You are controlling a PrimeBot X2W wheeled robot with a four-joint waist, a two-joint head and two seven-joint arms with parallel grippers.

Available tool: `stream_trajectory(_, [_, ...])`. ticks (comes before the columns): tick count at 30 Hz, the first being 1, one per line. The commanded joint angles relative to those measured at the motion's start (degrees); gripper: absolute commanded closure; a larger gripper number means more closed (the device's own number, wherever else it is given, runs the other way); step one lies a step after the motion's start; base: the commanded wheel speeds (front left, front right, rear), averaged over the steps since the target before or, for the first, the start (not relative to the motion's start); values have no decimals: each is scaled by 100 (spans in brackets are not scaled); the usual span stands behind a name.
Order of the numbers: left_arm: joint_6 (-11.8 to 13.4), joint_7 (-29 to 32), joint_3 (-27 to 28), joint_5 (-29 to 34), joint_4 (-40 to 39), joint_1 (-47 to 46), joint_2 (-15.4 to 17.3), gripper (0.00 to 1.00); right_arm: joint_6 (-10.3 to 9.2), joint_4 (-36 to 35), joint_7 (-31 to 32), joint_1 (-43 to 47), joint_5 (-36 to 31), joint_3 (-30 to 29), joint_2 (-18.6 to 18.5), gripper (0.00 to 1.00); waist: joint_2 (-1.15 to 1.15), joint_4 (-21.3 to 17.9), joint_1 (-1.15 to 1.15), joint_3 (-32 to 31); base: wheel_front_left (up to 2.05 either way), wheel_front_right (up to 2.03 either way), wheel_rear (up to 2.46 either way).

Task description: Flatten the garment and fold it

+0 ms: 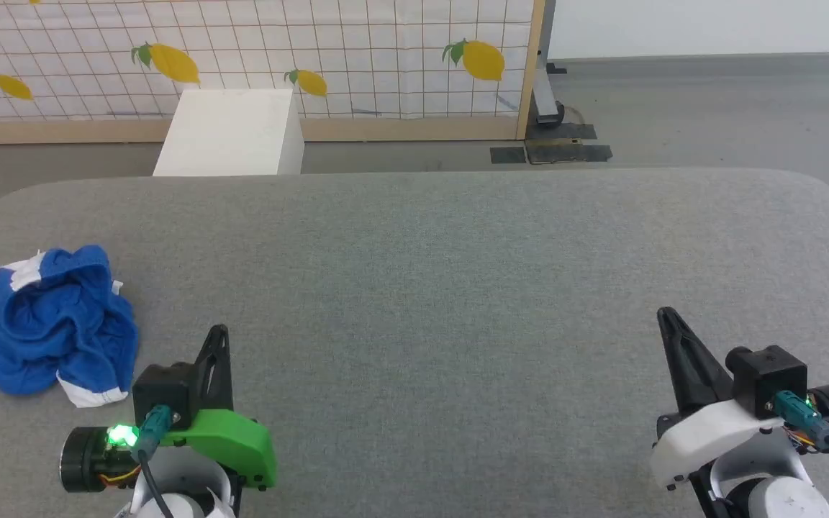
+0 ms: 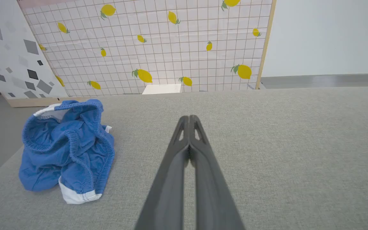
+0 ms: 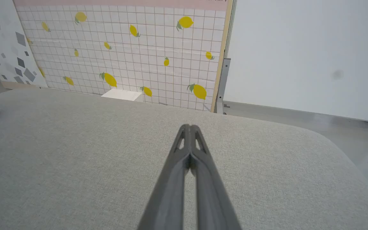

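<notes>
A broad desk (image 1: pixel 458 252) covered in grey woven fabric, with rounded far corners, takes up most of the head view. Beyond it lies a grey floor (image 1: pixel 709 108). One white box (image 1: pixel 231 133) stands on the floor against the desk's far edge. Behind the box stands one wood-framed panel (image 1: pixel 386 43) of white grid printed with yellow lemons. A second panel (image 2: pixel 5 54), white with grey angular flecks, leans to its left. A plain white wall (image 3: pixel 299 48) closes the room on the right. Dark flat plates (image 1: pixel 565 147) lie on the floor at the foot of the lemon panel's post.

There is one garment (image 1: pixel 55 331). It is a crumpled heap of bright blue cloth with white edging, lying near the desk's left edge. Its gathered waistband is turned upward in the left wrist view.

Two arms are in view. The left jaws are pressed tip to tip with nothing between them, just right of the garment and clear of it. The right jaws are likewise shut and hold nothing, well apart over bare desk.
</notes>
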Motion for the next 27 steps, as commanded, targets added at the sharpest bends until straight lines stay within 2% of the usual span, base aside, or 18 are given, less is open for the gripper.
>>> stream_trajectory(1, [-5,8,15,73,-14,62,-29,100,-9,-26,1,63,-36,7,-4,100,0,0,0,0,0,0,0])
stream_trajectory(7, [-5,8,15,73,-14,62,-29,100,-9,-26,1,63,-36,7,-4,100,0,0,0,0,0,0,0])
stream_trajectory(8, [0,0,0,-1,0,0,0,0,0,0,-1,1,2,-2,0,0,0,0,0,0,0,0,0])
stream_trajectory(27, [-13,-182,-14,-154,167,36,1,0,-1,168,-186,64,240,-37,0,0,0,11,0,-2,0,0,0])
